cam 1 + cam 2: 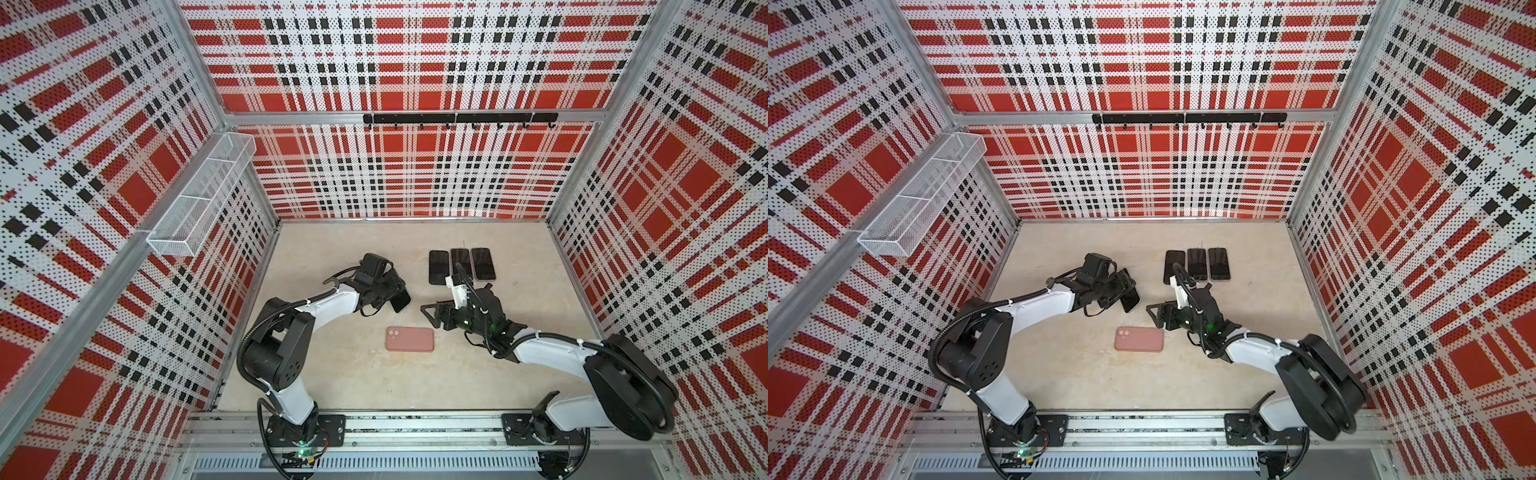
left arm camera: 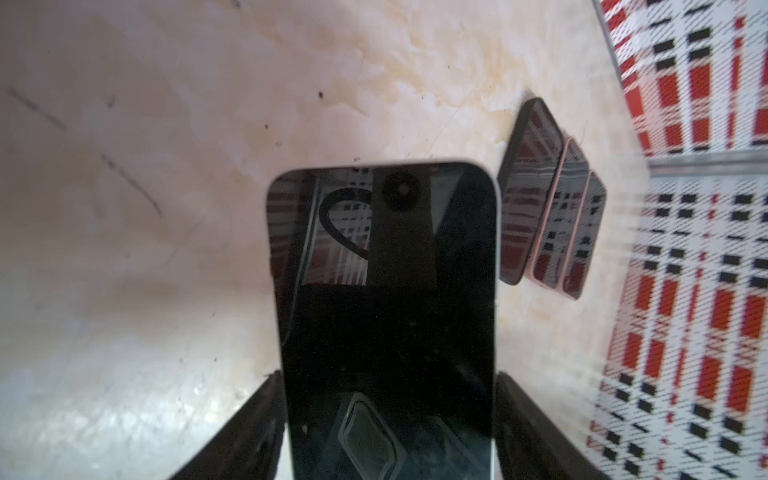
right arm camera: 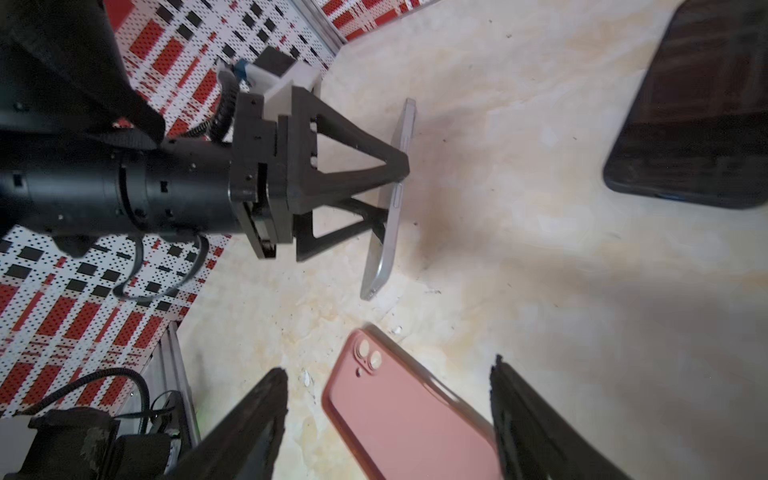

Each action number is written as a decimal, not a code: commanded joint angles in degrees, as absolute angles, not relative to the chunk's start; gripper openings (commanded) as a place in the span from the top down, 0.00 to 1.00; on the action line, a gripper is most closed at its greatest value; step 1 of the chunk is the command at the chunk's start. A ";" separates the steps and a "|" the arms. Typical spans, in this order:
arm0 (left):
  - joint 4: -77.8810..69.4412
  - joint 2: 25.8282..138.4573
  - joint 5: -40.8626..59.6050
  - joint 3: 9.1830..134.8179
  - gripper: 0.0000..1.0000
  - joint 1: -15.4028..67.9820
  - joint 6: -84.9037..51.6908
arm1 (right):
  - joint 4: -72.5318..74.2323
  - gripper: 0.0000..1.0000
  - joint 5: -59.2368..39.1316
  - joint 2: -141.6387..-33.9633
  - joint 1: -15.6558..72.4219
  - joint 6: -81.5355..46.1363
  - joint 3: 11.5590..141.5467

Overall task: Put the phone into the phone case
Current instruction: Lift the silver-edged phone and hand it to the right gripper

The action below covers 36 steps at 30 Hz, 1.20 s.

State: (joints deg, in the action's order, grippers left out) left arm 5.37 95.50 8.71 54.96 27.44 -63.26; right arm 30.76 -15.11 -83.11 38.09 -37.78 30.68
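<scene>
While the left gripper (image 2: 388, 378) clamps the phone (image 2: 386, 291) by its long edges, the pink phone case (image 1: 410, 339) lies flat on the table (image 1: 374, 386).
The phone juts past the left fingertips, tilted on edge. The case sits just under the right gripper (image 3: 387, 368), whose jaws are parted and empty. It seems to lie open side up, so it likely needs only steadying before the phone is pressed in.

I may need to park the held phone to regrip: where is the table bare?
Bare: the strip between the pink case and the front rail, and the far left corner behind the left gripper. Crowded: the middle, around the held phone, right gripper and row of three phones.
</scene>
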 commanded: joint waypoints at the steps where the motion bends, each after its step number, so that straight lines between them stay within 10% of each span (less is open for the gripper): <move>1: -8.64 90.32 7.39 50.61 0.87 27.60 -78.37 | 46.21 0.22 -13.22 -89.28 39.79 -42.26 33.18; 36: -18.18 89.02 5.39 45.83 0.94 30.04 -87.21 | 56.54 0.86 -9.24 -107.84 44.04 -42.38 41.48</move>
State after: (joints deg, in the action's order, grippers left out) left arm -15.40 90.43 5.52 42.72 30.04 -88.44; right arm 54.22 -7.42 -107.20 43.55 -41.56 40.58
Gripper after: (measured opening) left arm 0.740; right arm 0.153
